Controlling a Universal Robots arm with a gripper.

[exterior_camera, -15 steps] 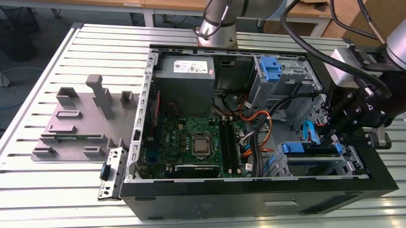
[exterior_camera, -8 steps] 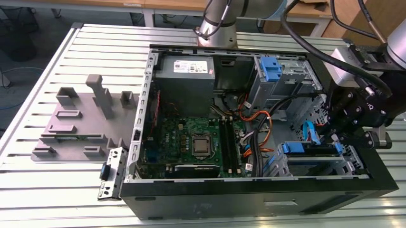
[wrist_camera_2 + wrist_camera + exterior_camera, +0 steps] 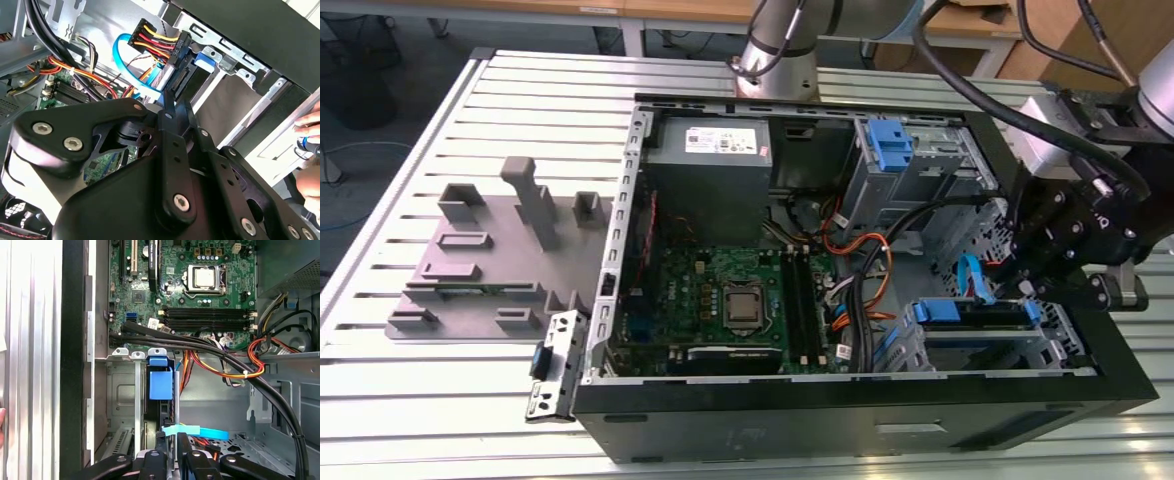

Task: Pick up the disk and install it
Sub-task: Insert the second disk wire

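The open computer case (image 3: 1121,380) lies on its side on the slatted metal worktop (image 3: 480,400); the black end effector (image 3: 1067,265) hangs over the drive cage at the exterior view's right end of the case, just above the lower bay. The disk (image 3: 974,312) sits in that bay directly below the end effector, its blue plastic rail facing up; in the first wrist view the blue tab of the disk (image 3: 161,382) stands just ahead of the fingertips, between the bay's metal rails, so the disk appears already slid into its slot, as far as these views allow. Its long axis seems to run along the bay, away from the end effector and toward the motherboard (image 3: 200,285); how deep it is seated cannot be told.

In both wrist views the two fingers stand close together, nearly closed, with a narrow gap; whether they pinch the edge of the disk or merely rest by it cannot be told. A light-blue data cable (image 3: 197,431) crosses right at the fingertips, and a bundle of red, yellow and black power leads ends in a connector (image 3: 165,47) just beyond the fingers in the second wrist view; a person's hand (image 3: 312,130) shows past the case wall.
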